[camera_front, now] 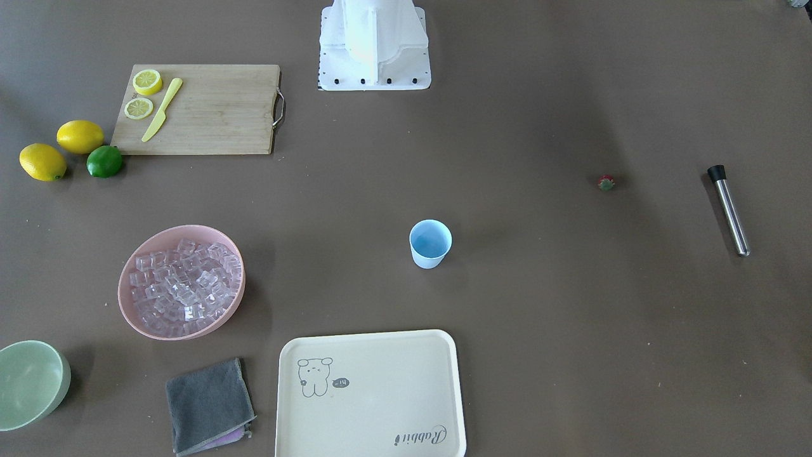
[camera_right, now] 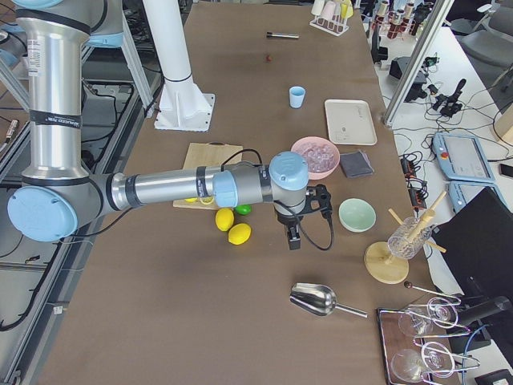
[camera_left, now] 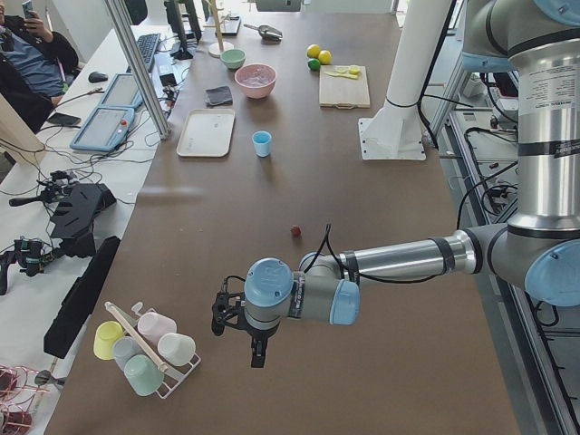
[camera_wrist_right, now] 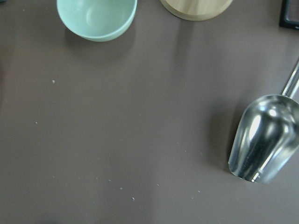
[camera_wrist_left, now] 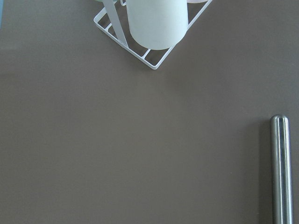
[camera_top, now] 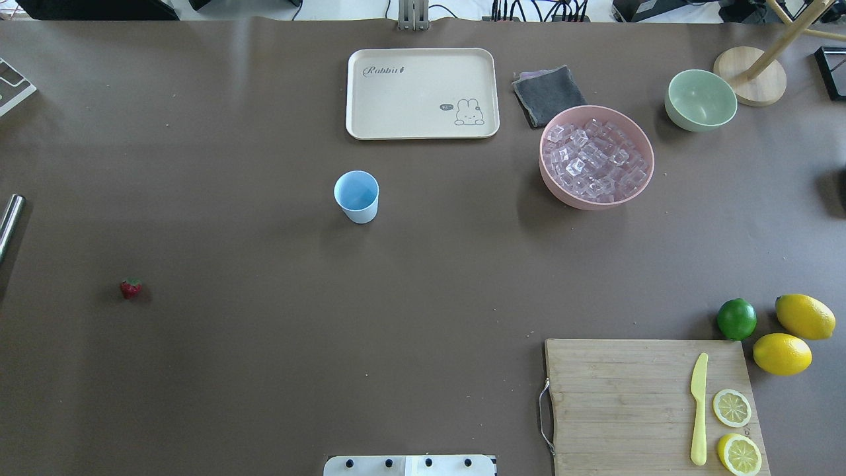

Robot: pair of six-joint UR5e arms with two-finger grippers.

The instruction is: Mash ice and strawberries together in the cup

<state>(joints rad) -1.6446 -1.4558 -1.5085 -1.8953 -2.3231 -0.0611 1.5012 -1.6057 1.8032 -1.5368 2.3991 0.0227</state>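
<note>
status | left gripper (camera_left: pixel 257 355), right gripper (camera_right: pixel 293 239): side views only, cannot tell opening | metal rod (camera_top: pixel 10 215): cropped overhead

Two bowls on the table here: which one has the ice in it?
The pink bowl, next to the grey cloth, is filled with the ice cubes; the pale green bowl is empty.

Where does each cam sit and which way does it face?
Front-facing: across table, looks steeply down toward base at top.
Overhead: behind base, looks forward-down; base edge at bottom.
Left: table's left end, along it; left arm near.
Right: table's right end, along it; right arm near.
Left wrist: down on rod; no body.
Right wrist: down on scoop; no body.
Shared: front-facing and overhead both show the cup.
</note>
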